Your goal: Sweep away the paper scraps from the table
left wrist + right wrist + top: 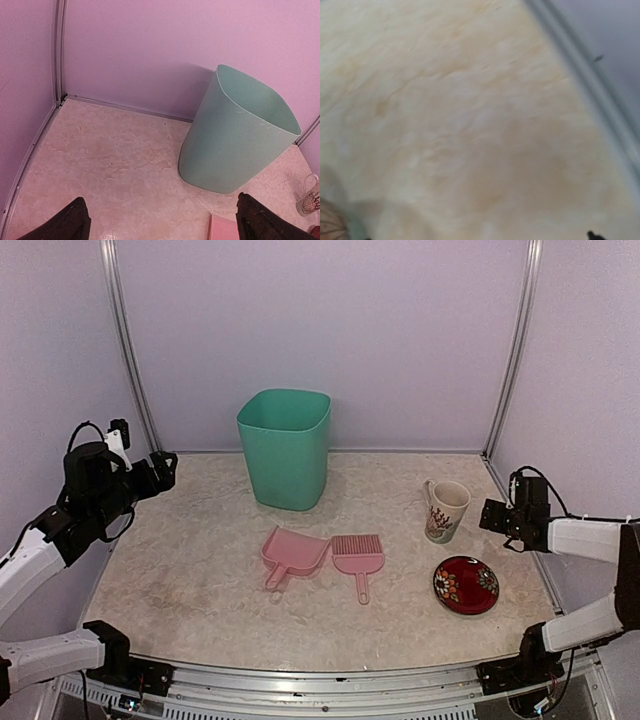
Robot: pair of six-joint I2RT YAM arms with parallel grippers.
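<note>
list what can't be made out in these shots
- Teal bin bottom: top view, its own walls hide it; paper scraps unseen anywhere.
- Right hand jaws: too small in top view, right wrist view blurred.
- Dustpan: left wrist view, cut by bottom edge.

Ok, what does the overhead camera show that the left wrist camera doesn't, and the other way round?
Only the overhead view shows the pink brush, the whole red plate, the whole pink dustpan and the right arm. Only the left wrist view shows the left gripper close up, its fingers wide apart with nothing between them. Both show the teal bin, the cup (cut off at the wrist view's right edge) and the table. Neither shows any paper scraps.
</note>
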